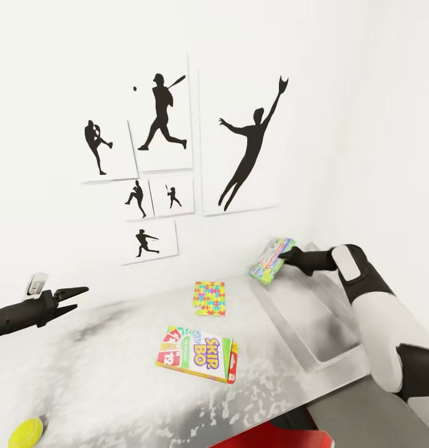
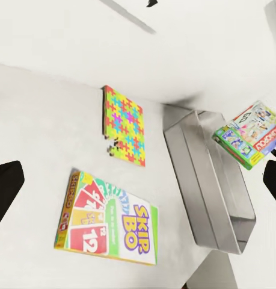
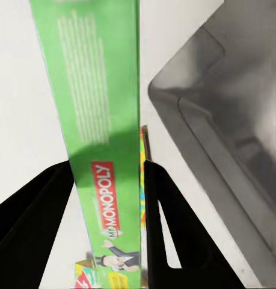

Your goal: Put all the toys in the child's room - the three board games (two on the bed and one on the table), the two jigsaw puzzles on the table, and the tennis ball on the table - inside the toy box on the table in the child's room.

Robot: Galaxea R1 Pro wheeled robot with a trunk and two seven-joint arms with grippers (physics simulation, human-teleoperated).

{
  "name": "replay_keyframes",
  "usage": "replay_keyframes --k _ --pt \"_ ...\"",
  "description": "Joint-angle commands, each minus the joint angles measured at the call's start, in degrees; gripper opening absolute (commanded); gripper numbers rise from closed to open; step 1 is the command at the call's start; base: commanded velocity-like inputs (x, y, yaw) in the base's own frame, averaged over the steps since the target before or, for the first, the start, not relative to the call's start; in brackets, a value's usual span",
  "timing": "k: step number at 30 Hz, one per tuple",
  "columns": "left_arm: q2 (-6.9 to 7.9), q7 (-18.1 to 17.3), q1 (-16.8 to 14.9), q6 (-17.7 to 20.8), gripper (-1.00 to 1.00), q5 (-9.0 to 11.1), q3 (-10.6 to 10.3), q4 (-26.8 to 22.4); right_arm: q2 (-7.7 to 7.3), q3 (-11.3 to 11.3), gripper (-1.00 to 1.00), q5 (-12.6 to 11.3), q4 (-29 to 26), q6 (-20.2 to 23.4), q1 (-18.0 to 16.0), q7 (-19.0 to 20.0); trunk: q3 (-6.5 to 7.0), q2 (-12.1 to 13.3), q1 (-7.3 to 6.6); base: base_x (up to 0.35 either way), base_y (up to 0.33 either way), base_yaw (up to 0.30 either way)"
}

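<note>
My right gripper [image 1: 287, 255] is shut on a green Monopoly board game [image 1: 270, 259], held on edge over the far end of the grey toy box [image 1: 304, 326]. In the right wrist view the game's green side [image 3: 104, 120] sits between both black fingers [image 3: 35, 211], with the toy box [image 3: 234, 120] beside it. A Skip-Bo board game [image 1: 197, 353] lies flat on the table [image 1: 114, 373]. One jigsaw puzzle [image 1: 210, 298] lies behind it. The tennis ball [image 1: 25, 434] rests at the near left edge. My left gripper [image 1: 77, 298] hovers open over the table's left part.
The left wrist view looks down on the Skip-Bo box [image 2: 107, 220], the puzzle [image 2: 124, 123], the toy box [image 2: 210, 180] and the held Monopoly box [image 2: 249, 133]. Black baseball silhouette pictures [image 1: 164, 162] hang on the white wall. A red object [image 1: 258, 435] shows below the table's front edge.
</note>
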Motion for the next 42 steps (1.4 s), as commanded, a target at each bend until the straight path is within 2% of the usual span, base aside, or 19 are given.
replay_keyframes --k 1,3,4,8,13,22,33,42 --pt "-0.14 -0.63 -0.07 0.23 1.0 -0.5 -0.07 -0.02 -0.82 -0.2 -1.0 -0.42 1.69 0.26 -0.93 0.0 -0.13 -0.13 0.04 0.0 0.0 0.0" --pt "-0.68 -0.74 -0.11 0.31 1.0 -0.47 -0.81 -0.1 -2.31 -0.21 -1.0 -0.62 3.37 0.43 -1.81 -0.14 -0.13 -0.13 0.04 0.0 0.0 0.0" --pt "-0.92 -0.71 -0.14 0.3 1.0 -0.45 -1.09 -0.11 -2.59 -0.21 -1.0 -0.65 3.61 0.44 -1.93 -0.16 -0.13 -0.13 0.04 0.0 0.0 0.0" --pt "-4.12 -0.57 -2.29 0.54 1.0 -0.2 -3.81 -1.39 -3.63 -0.19 -1.0 -0.68 4.26 0.4 -2.34 -0.18 -0.13 -0.13 0.04 0.0 0.0 0.0" --pt "-5.7 -0.61 -3.87 0.3 1.0 0.33 -3.13 -2.64 -3.6 -0.65 -1.0 -0.05 2.63 -1.22 -2.75 -0.1 -0.13 -0.13 0.04 0.0 0.0 0.0" --pt "-5.82 -0.44 -5.05 0.36 1.0 0.26 -3.34 -2.35 -4.2 -0.15 -1.0 -0.33 -0.24 -4.11 -2.34 -0.66 -0.13 -0.13 0.04 0.0 0.0 0.0" --pt "-5.82 -0.44 -5.08 0.36 1.0 0.09 -3.34 -2.35 -4.15 -0.05 -1.0 -0.34 0.29 -7.53 -2.25 -0.89 -0.13 -0.13 0.04 0.0 0.0 0.0" --pt "-5.87 -0.44 -5.08 0.36 1.0 0.14 -3.38 -2.35 -4.15 -0.05 -1.0 -0.26 0.35 -5.91 -2.28 -1.06 -0.13 -0.13 0.04 0.0 0.0 0.0"
